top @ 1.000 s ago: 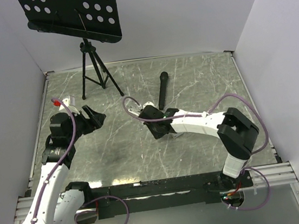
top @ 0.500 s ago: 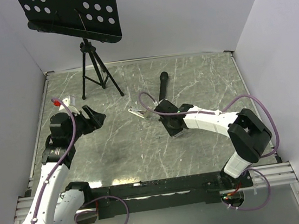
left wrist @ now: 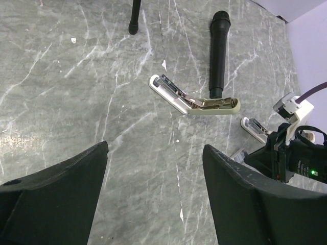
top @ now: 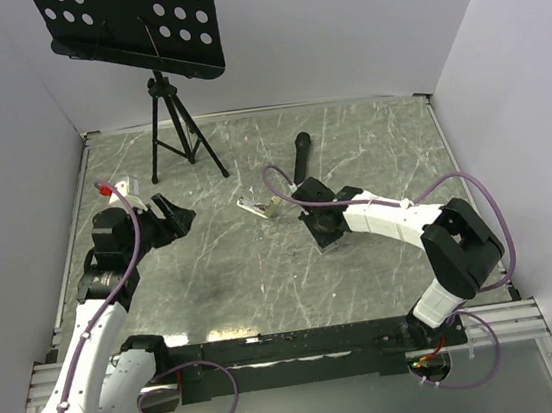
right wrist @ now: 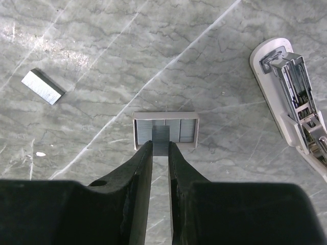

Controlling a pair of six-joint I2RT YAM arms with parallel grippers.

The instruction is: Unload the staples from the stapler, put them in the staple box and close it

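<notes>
The stapler (right wrist: 291, 112) lies opened wide on the table (top: 213, 265), its magazine showing. It is just beside the microphone (left wrist: 218, 51) and near to the small box (right wrist: 166, 115). My right gripper (right wrist: 160, 145) is clenched narrow on what seems a short staple strip (right wrist: 161, 135), and holds it over this box, which already has staples inside. One loose strip (right wrist: 43, 87) lies apart on the marble. My left gripper (left wrist: 155, 153) is spread wide with nothing in it, off to the left side. I judge I am putting away removed staples. Next I should lower, release the strip into the box, then check if the magazine is empty.
</notes>
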